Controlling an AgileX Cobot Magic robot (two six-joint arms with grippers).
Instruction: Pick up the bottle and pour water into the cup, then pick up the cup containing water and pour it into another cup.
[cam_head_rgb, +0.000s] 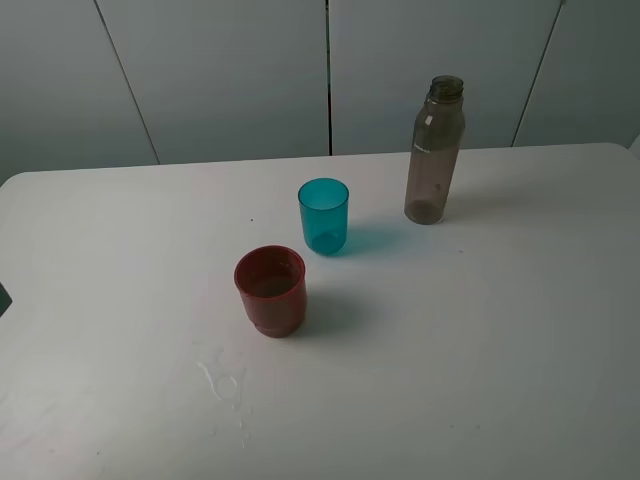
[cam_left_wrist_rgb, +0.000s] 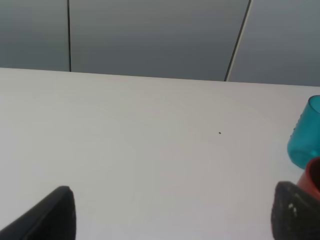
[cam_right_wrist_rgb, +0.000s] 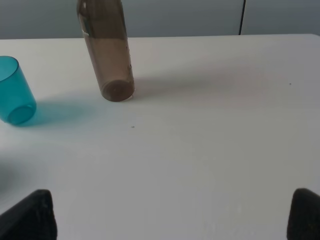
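The smoky grey-brown bottle (cam_head_rgb: 435, 150) stands upright and uncapped at the back right of the white table (cam_head_rgb: 480, 330). The teal cup (cam_head_rgb: 324, 215) stands upright left of it. The red cup (cam_head_rgb: 271, 290) stands upright in front of the teal cup, a little to the left. Only the tip of my left gripper shows in the exterior view. My left gripper (cam_left_wrist_rgb: 172, 220) is open and empty, with the teal cup (cam_left_wrist_rgb: 305, 132) and the red cup (cam_left_wrist_rgb: 313, 175) at the frame edge. My right gripper (cam_right_wrist_rgb: 167, 217) is open and empty, well short of the bottle (cam_right_wrist_rgb: 106, 50) and the teal cup (cam_right_wrist_rgb: 15, 90).
A small puddle of spilled water (cam_head_rgb: 225, 385) lies on the table in front of the red cup. Grey wall panels (cam_head_rgb: 230, 70) rise behind the table's far edge. The dark tip of my left gripper shows at the left edge of the table.
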